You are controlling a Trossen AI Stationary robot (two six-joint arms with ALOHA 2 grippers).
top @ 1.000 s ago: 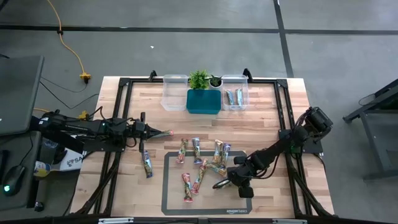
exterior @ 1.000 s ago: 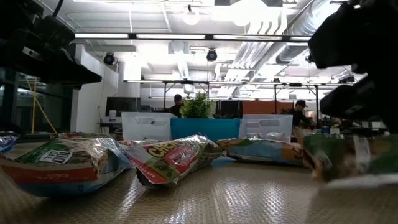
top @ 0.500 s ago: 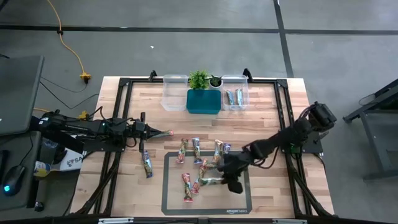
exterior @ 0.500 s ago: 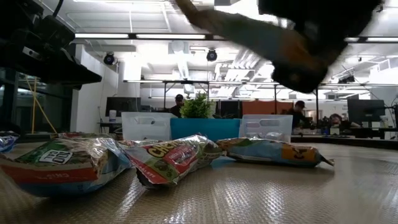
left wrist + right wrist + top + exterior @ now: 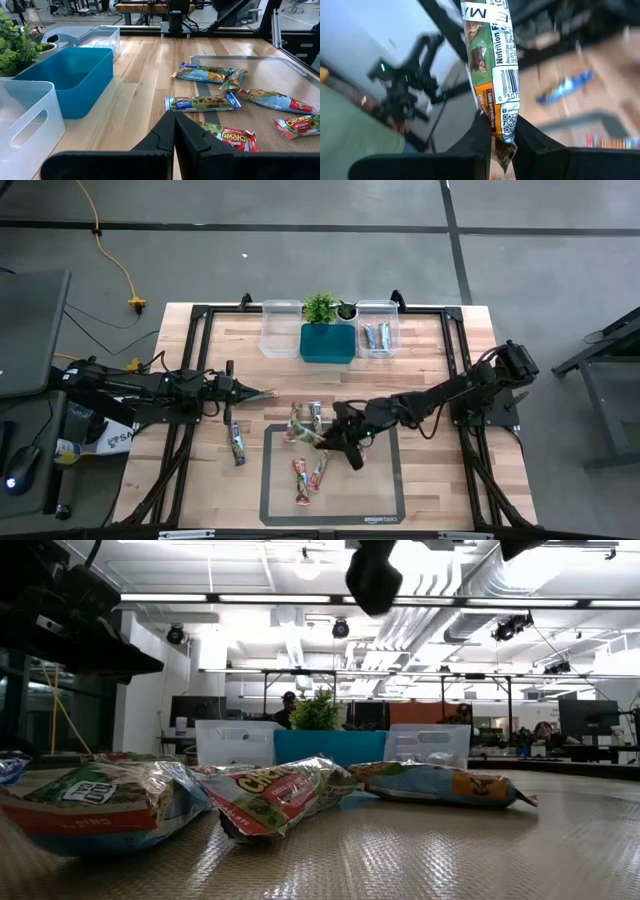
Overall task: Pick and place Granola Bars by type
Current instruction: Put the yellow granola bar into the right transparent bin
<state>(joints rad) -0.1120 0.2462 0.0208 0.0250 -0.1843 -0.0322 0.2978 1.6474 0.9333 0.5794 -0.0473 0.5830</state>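
Several granola bars in shiny wrappers lie flat on and around the grey mat (image 5: 384, 498), among them a blue one (image 5: 237, 445) left of it and red ones (image 5: 300, 480). My right gripper (image 5: 342, 444) hangs over the mat's far edge, shut on an orange-and-green bar (image 5: 492, 60). In the low view only the gripper's dark underside (image 5: 372, 575) shows at the top. My left gripper (image 5: 174, 125) waits at the table's left side, shut and holding nothing. My right gripper pinches the orange-and-green bar between its two fingers (image 5: 477, 140), close to one crimped end (image 5: 502, 150). The fingers lie nearly level and point toward the table's left. The long rest of the bar (image 5: 490, 30) sticks out ahead of them, lifted clear of the mat.
Along the far edge stand a clear bin (image 5: 281, 328), a teal bin (image 5: 328, 343) and a second clear bin (image 5: 378, 328) holding blue bars, with small green plants (image 5: 320, 307) behind. A black frame rail (image 5: 455, 380) borders the table.
My right gripper has risen from the mat's right part and swung toward the table's left and far edge, tipping from pointing down to nearly level. The orange-and-green bar has come up off the mat with it and is lifted clear.
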